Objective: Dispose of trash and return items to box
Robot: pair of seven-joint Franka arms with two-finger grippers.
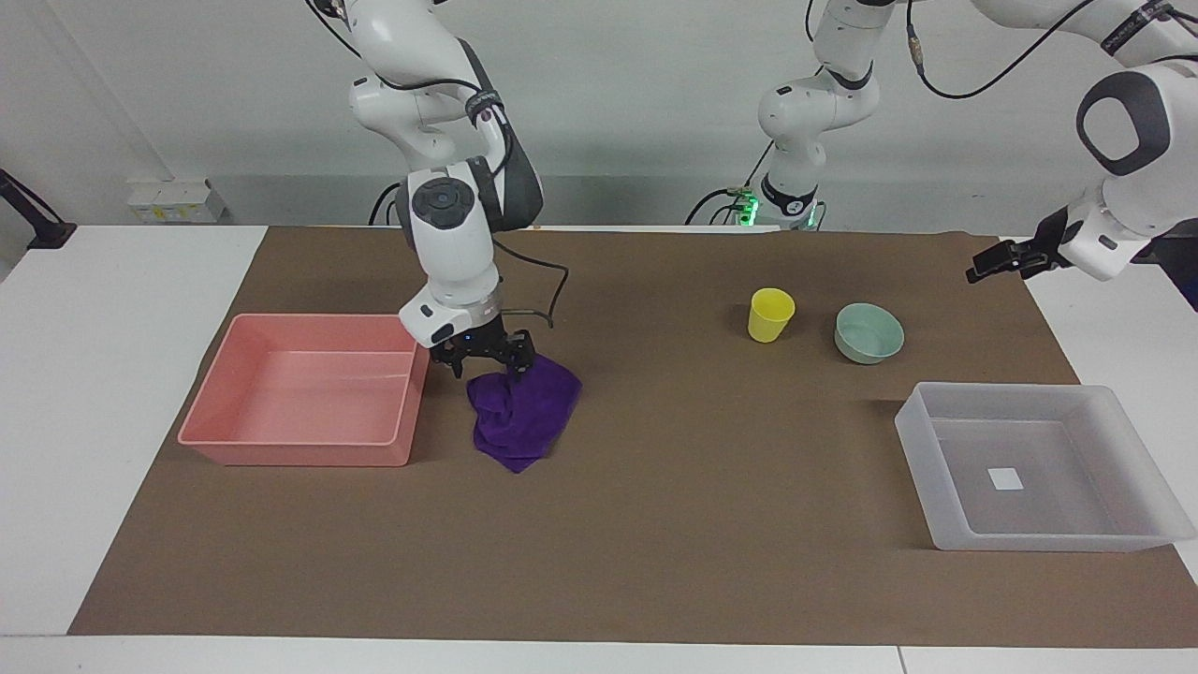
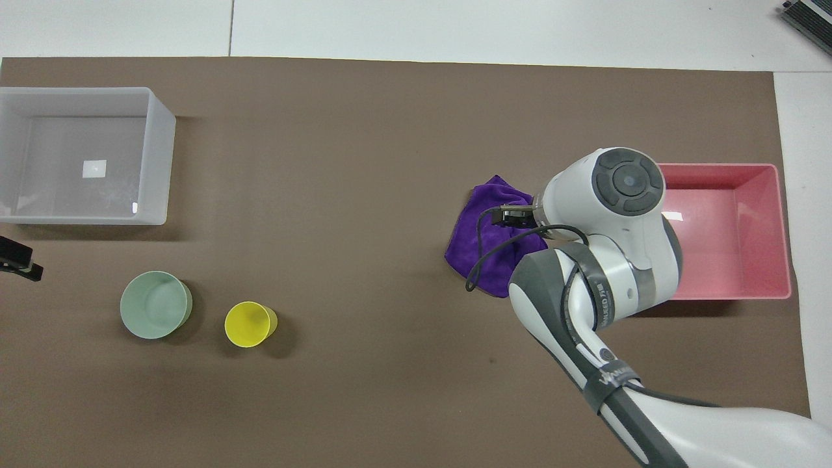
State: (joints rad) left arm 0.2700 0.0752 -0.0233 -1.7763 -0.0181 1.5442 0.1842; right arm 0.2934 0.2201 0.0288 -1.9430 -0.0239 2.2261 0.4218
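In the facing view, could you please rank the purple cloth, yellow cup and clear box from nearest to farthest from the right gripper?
1. Purple cloth, directly under the right gripper.
2. Yellow cup, toward the left arm's end.
3. Clear box, at the left arm's end.

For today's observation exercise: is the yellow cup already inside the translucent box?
No. The yellow cup stands on the brown mat beside the green bowl, nearer to the robots than the translucent box, which holds only its sticker.

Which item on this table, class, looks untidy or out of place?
The purple cloth rag lies crumpled on the brown mat beside the pink bin. The right gripper is at its edge. The yellow cup and green bowl stand upright.
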